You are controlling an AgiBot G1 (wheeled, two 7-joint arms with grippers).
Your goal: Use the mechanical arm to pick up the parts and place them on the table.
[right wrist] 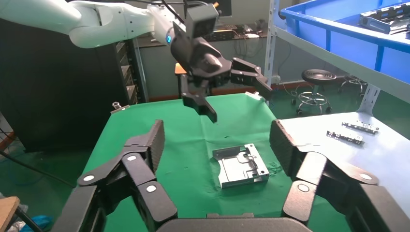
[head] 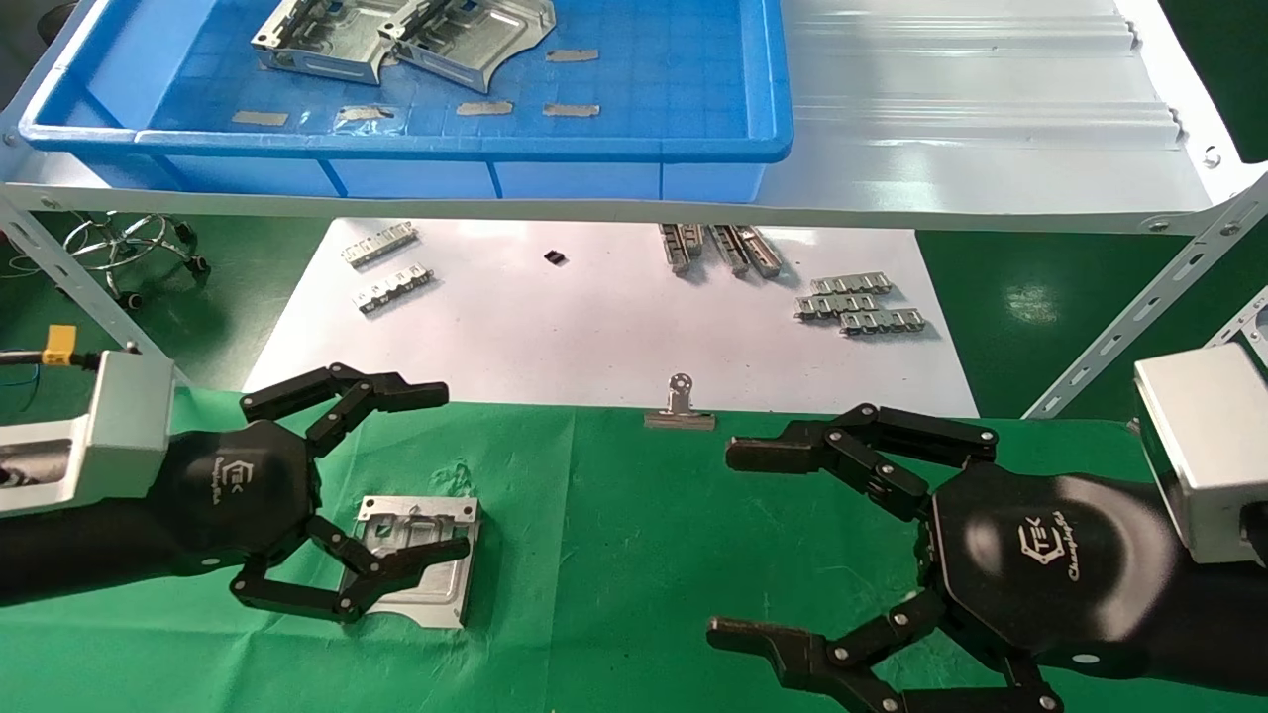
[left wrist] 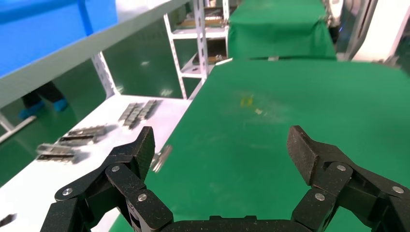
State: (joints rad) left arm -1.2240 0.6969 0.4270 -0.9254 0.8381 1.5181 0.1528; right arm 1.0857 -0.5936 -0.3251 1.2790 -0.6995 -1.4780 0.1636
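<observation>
One stamped sheet-metal part (head: 418,560) lies flat on the green-cloth table (head: 614,555), directly below the left hand (head: 342,495). That hand's fingers are spread wide, nothing between them. The right wrist view shows the hand (right wrist: 212,79) hanging well clear above the plate (right wrist: 240,166), so it holds nothing; the overlap in the head view is just line of sight. The left wrist view shows only bare green cloth between its fingers (left wrist: 140,150).

Right hand (head: 852,555) hovers high over the table on the right side, fingers also splayed and empty — well apart from the plate.

Two more parts (head: 396,40) sit in the blue tray (head: 416,147) on the upper white shelf (head: 991,119), both toward the tray's far left, overlapping each other. Small toothed metal strips (head: 860,305) lie on the white sheet (head: 594,317) below the shelf; not task items. A binder clip (head: 680,406) pins the cloth edge.

Key relation for next move: remaining parts are up and fwd of the hands, on the robot's left half. So the left hand is clearly nearer; the right would have to cross the tray. My read: one placed, two to go. The overlap in the tray likely makes a clean pinch of the top plate awkward. Which plate lies on top I cannot tell.
</observation>
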